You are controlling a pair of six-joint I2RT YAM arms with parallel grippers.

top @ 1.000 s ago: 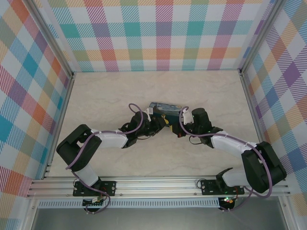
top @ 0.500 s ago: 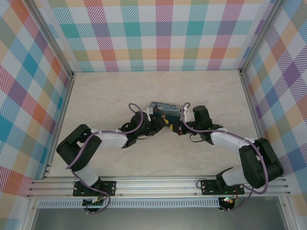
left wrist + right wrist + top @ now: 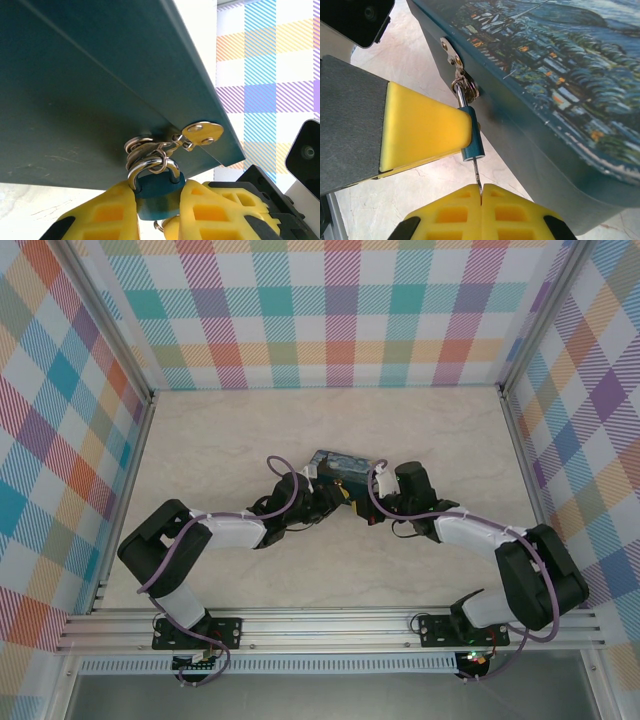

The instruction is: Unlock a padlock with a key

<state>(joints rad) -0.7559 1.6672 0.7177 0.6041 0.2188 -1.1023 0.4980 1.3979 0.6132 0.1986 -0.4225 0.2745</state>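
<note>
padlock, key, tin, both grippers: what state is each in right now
padlock: shackle closed, hooked through the hasp rings
key: tip touching the padlock's bottom end
tin: lid shut
left gripper: shut on padlock body
right gripper: shut on key

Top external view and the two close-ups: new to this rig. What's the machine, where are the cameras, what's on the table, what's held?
Two robot arms bolted at the near edge of the table. The wide picture comes from a fixed camera above and behind them; the close-ups from a camera on each wrist. On the table lies a painted tin with a small blue padlock on its hasp. The left end effector pinches the padlock body; the right end effector pinches a thin key whose tip meets the padlock's bottom.
</note>
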